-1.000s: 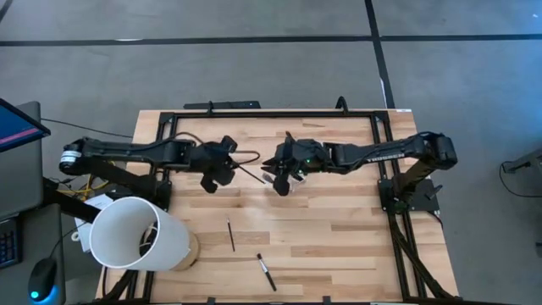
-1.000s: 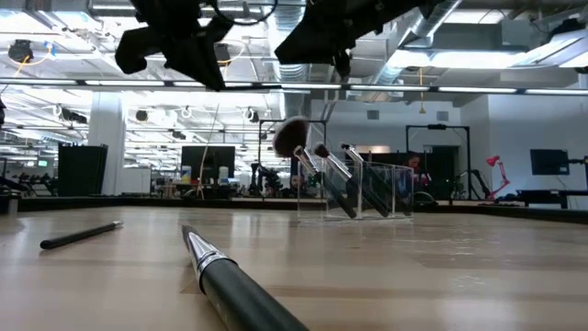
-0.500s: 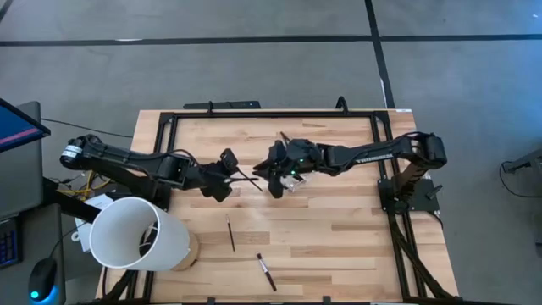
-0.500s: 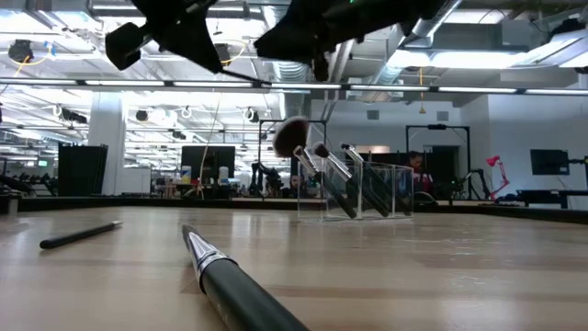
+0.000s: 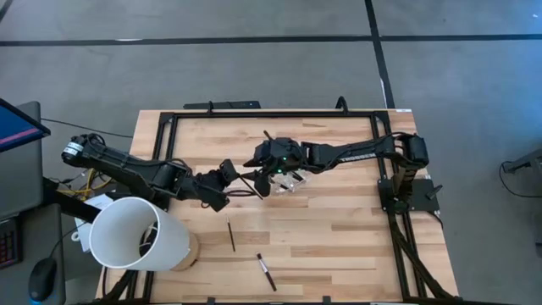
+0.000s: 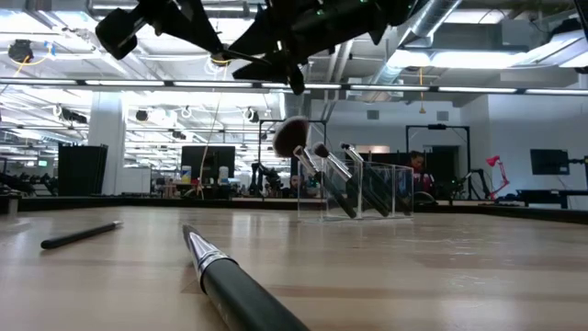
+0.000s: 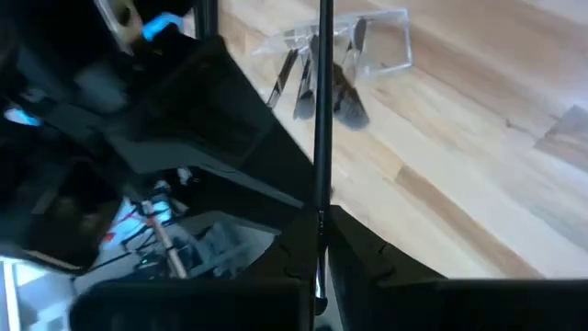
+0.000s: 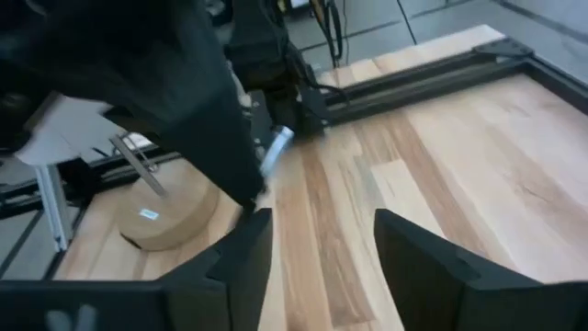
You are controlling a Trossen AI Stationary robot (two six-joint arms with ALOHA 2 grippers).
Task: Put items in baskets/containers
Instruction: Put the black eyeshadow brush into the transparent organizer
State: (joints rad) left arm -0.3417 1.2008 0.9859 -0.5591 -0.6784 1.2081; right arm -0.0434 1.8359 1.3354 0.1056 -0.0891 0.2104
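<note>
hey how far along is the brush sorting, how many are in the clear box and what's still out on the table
Done: several brushes already stand in the clear box; the exact count is hard to tell. In hand: the left gripper is shut on a thin stick above the table, with the open right gripper close by. Left: a pencil-like stick and another brush lie on the wood.

You have a light wooden table (image 5: 339, 220) with a black frame. On it lie two dark sticks (image 5: 230, 235) (image 5: 267, 272) near the front, a clear box (image 5: 292, 180) of brushes mid-table, and a white cylinder (image 5: 135, 233) front-left.
</note>
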